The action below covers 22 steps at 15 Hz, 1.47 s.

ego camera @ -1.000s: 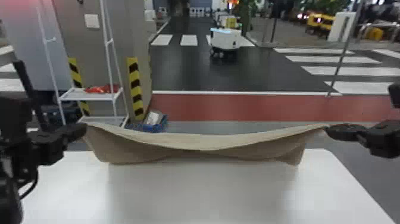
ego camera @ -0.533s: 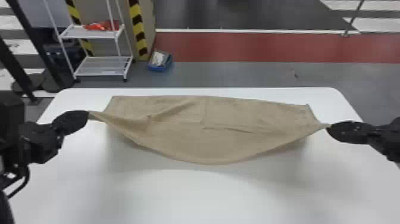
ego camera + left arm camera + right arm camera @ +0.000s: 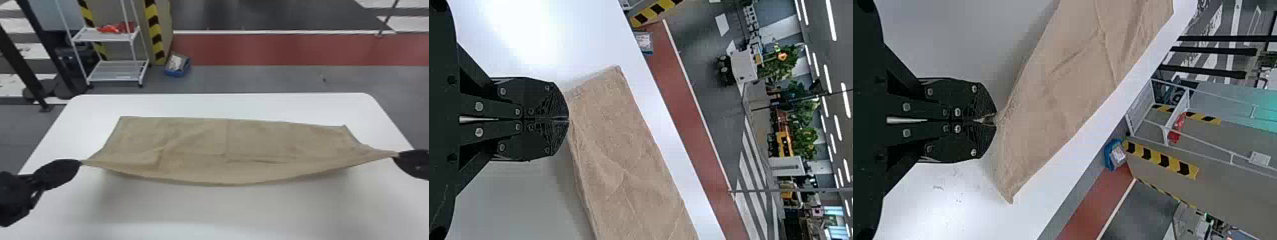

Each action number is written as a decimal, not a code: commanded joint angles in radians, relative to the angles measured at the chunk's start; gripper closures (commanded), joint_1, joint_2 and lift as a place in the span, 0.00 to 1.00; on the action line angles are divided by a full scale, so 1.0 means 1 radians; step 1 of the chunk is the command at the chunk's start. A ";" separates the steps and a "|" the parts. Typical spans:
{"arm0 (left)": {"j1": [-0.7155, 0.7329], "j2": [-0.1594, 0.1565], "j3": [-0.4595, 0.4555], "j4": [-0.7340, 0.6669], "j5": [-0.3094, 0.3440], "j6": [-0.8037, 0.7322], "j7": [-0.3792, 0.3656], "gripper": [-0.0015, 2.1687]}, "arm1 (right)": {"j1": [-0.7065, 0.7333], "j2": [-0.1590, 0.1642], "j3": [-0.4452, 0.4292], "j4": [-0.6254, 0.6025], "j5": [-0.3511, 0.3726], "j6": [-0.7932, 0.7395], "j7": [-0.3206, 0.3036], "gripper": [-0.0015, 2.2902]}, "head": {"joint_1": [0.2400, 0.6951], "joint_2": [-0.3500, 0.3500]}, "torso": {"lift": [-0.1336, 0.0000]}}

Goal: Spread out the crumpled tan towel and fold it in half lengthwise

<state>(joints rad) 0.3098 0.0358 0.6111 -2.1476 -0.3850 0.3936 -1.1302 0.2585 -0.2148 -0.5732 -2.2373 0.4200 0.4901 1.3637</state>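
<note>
Two near corners are pinched tight, one by the left gripper [image 3: 568, 119], one by the right gripper [image 3: 996, 120]; the near edge sags between them; beyond, the tan towel [image 3: 198, 140], dangling a second ago, now lies spread on the tabletop [image 3: 223, 105]; flattening looks nearly done.

The tan towel [image 3: 223, 150] stretches wide above the white table, near edge sagging, lightly creased.

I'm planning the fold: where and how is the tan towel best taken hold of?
I'd say by the two near corners of the towel, one from each side, where the left gripper and right gripper pinch it: the near edge hangs between them, off the table, while the far edge lies flat.
</note>
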 commanded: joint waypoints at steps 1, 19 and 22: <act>0.028 -0.001 0.053 -0.029 0.000 -0.038 -0.057 0.91 | 0.024 0.002 -0.082 -0.013 -0.023 -0.040 0.003 0.61 | 1.00 0.53 | 0.07; -0.452 0.027 -0.307 0.356 -0.472 -0.002 -0.079 0.91 | -0.438 -0.061 0.038 0.613 0.243 -0.009 0.003 0.61 | 1.00 0.30 | 0.07; -0.523 0.039 -0.344 0.488 -0.499 -0.002 -0.062 0.91 | -0.484 -0.066 0.082 0.680 0.256 -0.006 0.003 0.61 | 1.00 0.29 | 0.07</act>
<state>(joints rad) -0.1805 0.0685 0.2829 -1.7216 -0.8726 0.3921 -1.1968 -0.2062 -0.2798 -0.5118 -1.5806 0.6715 0.4792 1.3637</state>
